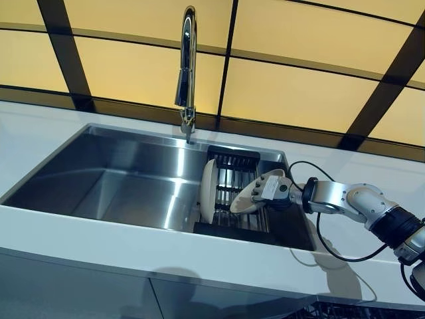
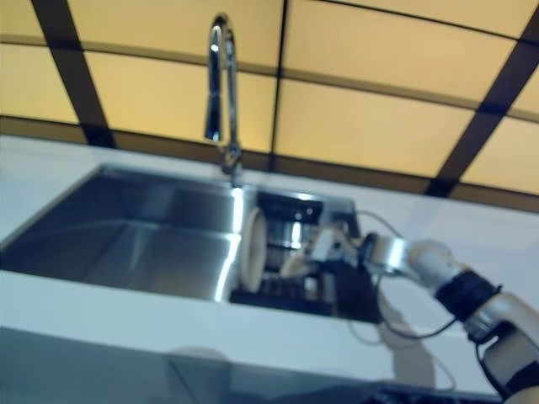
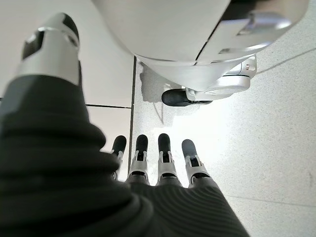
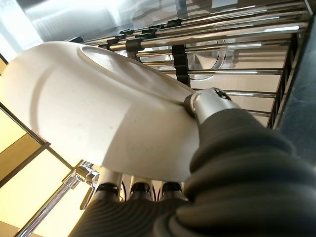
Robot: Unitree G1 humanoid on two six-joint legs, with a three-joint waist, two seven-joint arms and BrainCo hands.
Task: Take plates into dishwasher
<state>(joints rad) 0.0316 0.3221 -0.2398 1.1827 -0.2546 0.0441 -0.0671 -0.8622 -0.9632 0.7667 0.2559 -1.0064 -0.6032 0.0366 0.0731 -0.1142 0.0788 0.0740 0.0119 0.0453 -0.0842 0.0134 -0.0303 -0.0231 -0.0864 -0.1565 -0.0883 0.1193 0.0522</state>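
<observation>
Two plates are what I see at the sink (image 1: 126,179), which I take as my landmark. Nearest to me, the white tabletop (image 1: 166,249) runs along the sink's front edge. My right hand (image 1: 271,189) reaches in from the sink's right side, over the dark dish rack (image 1: 232,174) that fills the right end of the basin. That hand is clamped on a white plate (image 1: 249,197): in the right wrist view the thumb presses on the plate's lower face (image 4: 98,113) while the fingers (image 4: 140,188) lie on its upper face, so the plate is pinched between them. I hold it tilted, rim toward the sink's middle, above the rack's chrome bars (image 4: 237,69). I cannot tell whether its lower edge touches the rack.

Just beside it, toward the sink's left, a second white plate (image 1: 208,191) stands upright on edge at the rack's left border, close to the held plate; whether the two touch I cannot tell. Left of the rack the steel basin is bare metal.

Behind the sink, at its back rim, the chrome faucet (image 1: 188,63) rises tall and curves over, its spout ending above the back of the basin. Beyond it stands a wall of yellow panels (image 1: 292,93) split by dark bars.

My left hand (image 3: 148,165) shows only in its own wrist view, away from the sink, hanging over the speckled floor (image 3: 276,148) with fingers straight, apart and holding nothing.
</observation>
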